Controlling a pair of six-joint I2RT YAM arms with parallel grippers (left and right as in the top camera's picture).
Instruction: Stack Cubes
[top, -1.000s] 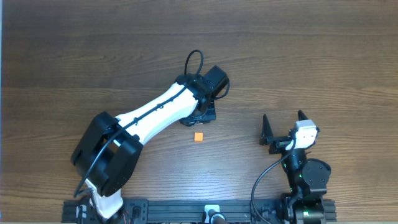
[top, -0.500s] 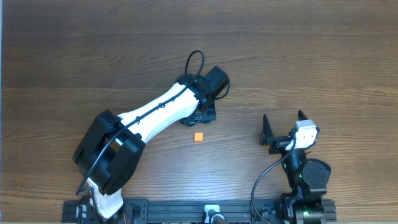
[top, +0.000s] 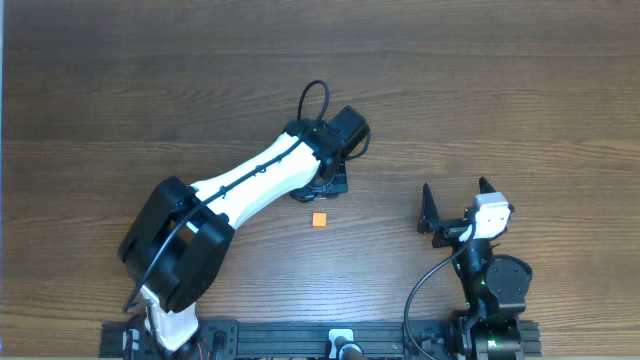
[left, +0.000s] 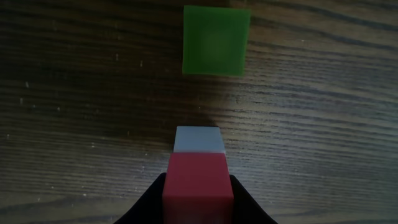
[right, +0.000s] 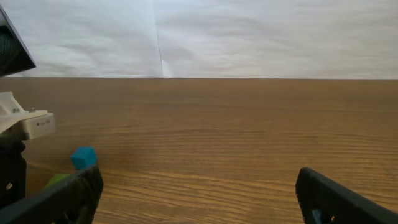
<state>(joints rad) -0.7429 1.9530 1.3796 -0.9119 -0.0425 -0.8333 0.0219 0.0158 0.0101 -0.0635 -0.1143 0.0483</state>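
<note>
No shift; red cube (left: 198, 180) in left claw (left: 198, 198), just beside grey cube (left: 199, 139).

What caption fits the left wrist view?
Left gripper grips a red cube near a grey cube, green cube lying apart.

Left tool (left: 198, 190) clamped, right tool (top: 454, 195) spread.

— Which cubes are there?
— A red cube (left: 198, 180), clamped square in the left gripper (left: 198, 190); a pale grey cube (left: 199, 139) shows just past its edge, partly covered; whether they touch, I cannot tell.
— The others?
— A green cube (left: 216, 40) flat on the wood, apart from that pair; an orange cube (top: 319, 220) by itself; a blue cube (right: 83, 157) resting upright.
</note>
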